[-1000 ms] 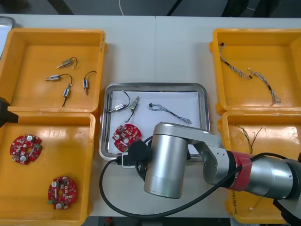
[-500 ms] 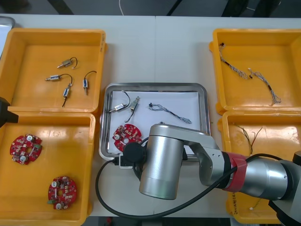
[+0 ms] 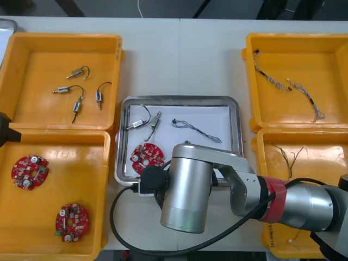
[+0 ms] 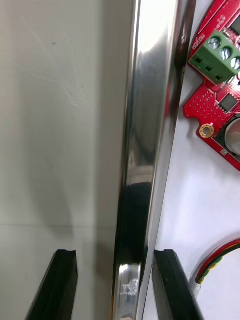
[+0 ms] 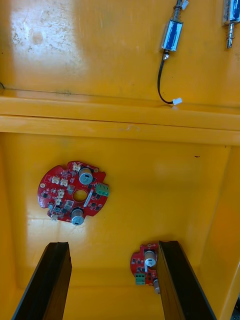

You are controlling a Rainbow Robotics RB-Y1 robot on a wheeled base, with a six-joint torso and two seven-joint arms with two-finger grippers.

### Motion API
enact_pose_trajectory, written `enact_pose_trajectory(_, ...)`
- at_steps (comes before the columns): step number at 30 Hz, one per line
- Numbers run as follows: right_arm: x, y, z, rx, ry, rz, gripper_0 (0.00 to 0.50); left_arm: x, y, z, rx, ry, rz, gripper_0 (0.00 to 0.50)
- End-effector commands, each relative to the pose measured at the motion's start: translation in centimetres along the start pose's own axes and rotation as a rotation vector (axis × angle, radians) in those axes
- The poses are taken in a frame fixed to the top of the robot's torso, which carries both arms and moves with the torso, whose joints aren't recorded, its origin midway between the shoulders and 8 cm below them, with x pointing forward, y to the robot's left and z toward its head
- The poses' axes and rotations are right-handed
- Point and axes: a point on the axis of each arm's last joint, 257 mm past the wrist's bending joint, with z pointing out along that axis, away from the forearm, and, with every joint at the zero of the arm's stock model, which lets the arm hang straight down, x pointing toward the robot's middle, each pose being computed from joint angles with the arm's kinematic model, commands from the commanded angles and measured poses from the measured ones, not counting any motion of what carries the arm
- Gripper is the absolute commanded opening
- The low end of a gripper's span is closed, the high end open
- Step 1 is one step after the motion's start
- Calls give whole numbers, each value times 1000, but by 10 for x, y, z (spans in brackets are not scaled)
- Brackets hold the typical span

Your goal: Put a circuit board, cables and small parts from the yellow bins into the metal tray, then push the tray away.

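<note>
Right gripper (image 4: 115, 253) fingers apart astride metal tray (image 4: 150, 100) rim, left gripper (image 5: 114, 245) fingers apart

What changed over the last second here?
The right arm drifted slightly to the robot's left and back toward its body; the right gripper, open, straddles the near rim of the metal tray. The tray, its contents and the left gripper, parked over a bin of circuit boards, stayed put.

The right tool (image 4: 115, 255) and left tool (image 5: 112, 245) both have fingers spread apart.
</note>
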Motion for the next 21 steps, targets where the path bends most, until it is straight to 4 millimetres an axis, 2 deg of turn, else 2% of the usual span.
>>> enact_pose_trajectory(1,-20,10,-13,-3,-51,-11,120,3,5,-7,-35,0,-14,500)
enact_pose_trajectory(2,-20,10,-13,-4,-49,-9,120,3,5,-7,-35,0,-14,500)
enact_pose_trajectory(3,-20,10,-13,-5,-51,-9,24,3,5,-7,-35,0,-14,500)
enact_pose_trajectory(4,-20,10,-13,-3,-51,-9,24,3,5,-7,-35,0,-14,500)
enact_pose_trajectory(5,-20,9,-13,-2,-50,-10,0,3,5,-7,-35,0,-14,500)
enact_pose_trajectory(13,-17,-4,-15,27,-42,-20,0,3,5,-7,-35,0,-14,500)
enact_pose_trajectory(21,-3,-26,-19,52,-16,-31,0,3,5,-7,-35,0,-14,500)
